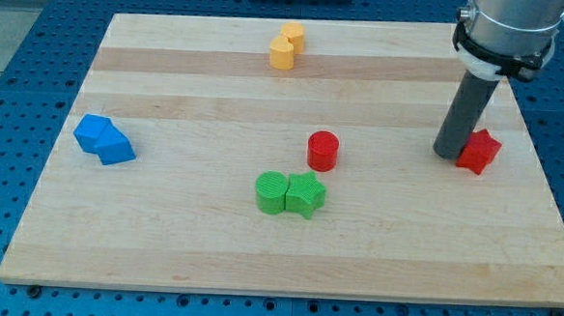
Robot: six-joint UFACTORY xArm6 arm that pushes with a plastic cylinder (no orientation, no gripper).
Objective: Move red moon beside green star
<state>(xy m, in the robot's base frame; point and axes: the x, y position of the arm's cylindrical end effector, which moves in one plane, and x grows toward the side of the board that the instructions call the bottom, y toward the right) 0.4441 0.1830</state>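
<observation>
A rounded red block [322, 150], which I take for the red moon, sits near the board's middle. The green star [307, 194] lies just below it and slightly to the view's left, a small gap apart. A round green block [271, 192] touches the star's left side. My tip [450, 153] is far to the view's right of the rounded red block, against the left side of an angular red block [479, 151].
Two blue blocks [104, 139] sit together at the view's left. Two yellow blocks [286, 47] sit together at the view's top middle. The wooden board [161, 248] ends just right of the angular red block.
</observation>
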